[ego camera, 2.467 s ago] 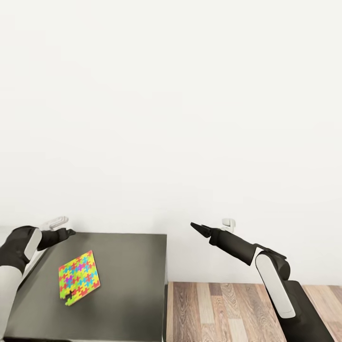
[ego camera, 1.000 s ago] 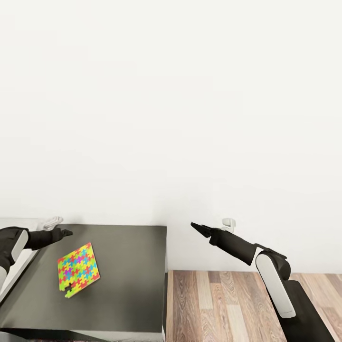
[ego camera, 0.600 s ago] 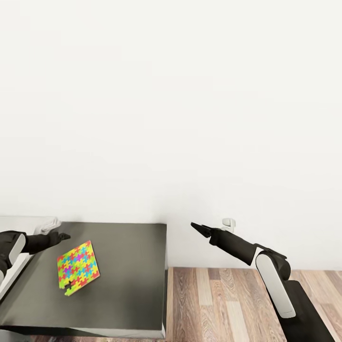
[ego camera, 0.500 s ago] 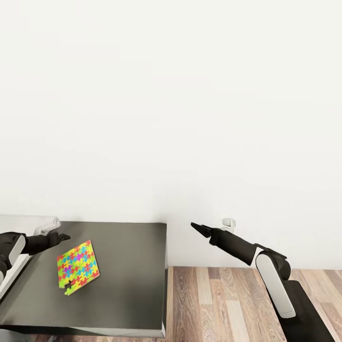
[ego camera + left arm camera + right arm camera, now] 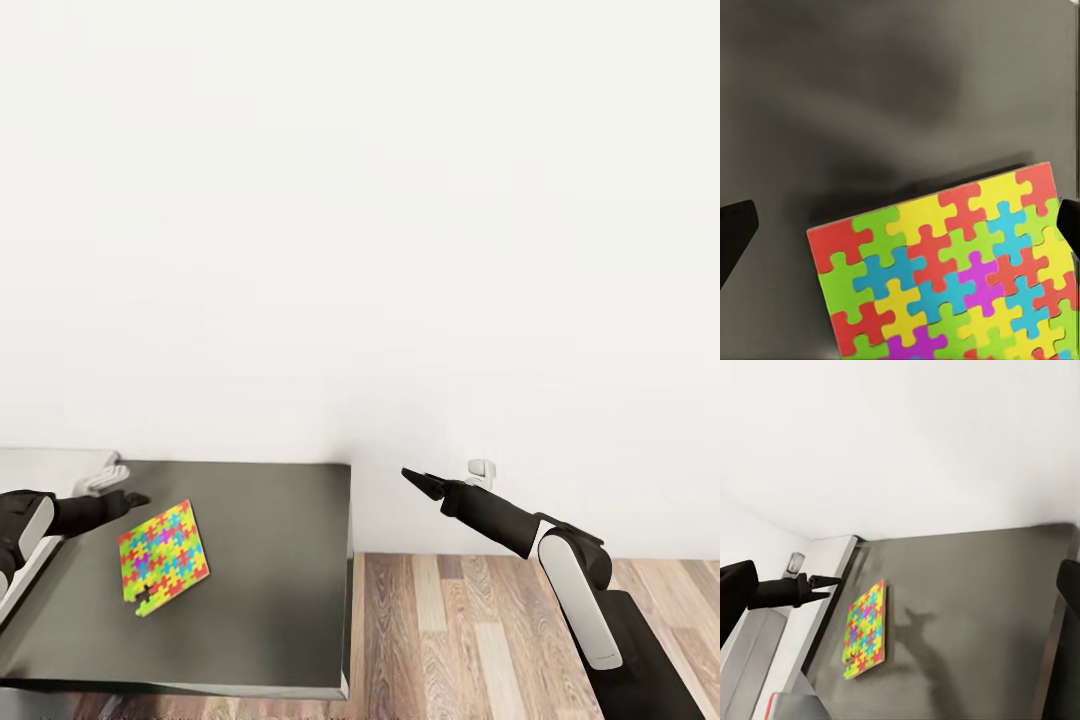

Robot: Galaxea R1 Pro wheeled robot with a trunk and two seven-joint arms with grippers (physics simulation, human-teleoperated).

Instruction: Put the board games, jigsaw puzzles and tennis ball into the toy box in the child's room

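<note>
puzzle (image 5: 163, 556) lies flat on the dark table (image 5: 270, 590); i hold my left gripper (image 5: 135, 497) spread above it, right gripper (image 5: 410, 476) spread aside, both empty.

— What do your arms look like from the head camera?

— Your right arm (image 5: 575, 590) has a long white link, rounded at its ends, joined by a black elbow to a black tapering forearm. A small pale grey block sits on top near the wrist.

— And the tip?

— The right gripper (image 5: 412, 477) is black and narrows to a thin point. Your left arm (image 5: 25, 525) shows the same colours: a white segment, then black. The left gripper (image 5: 133, 498) is slim and black too, with a light grey block above its wrist.
</note>
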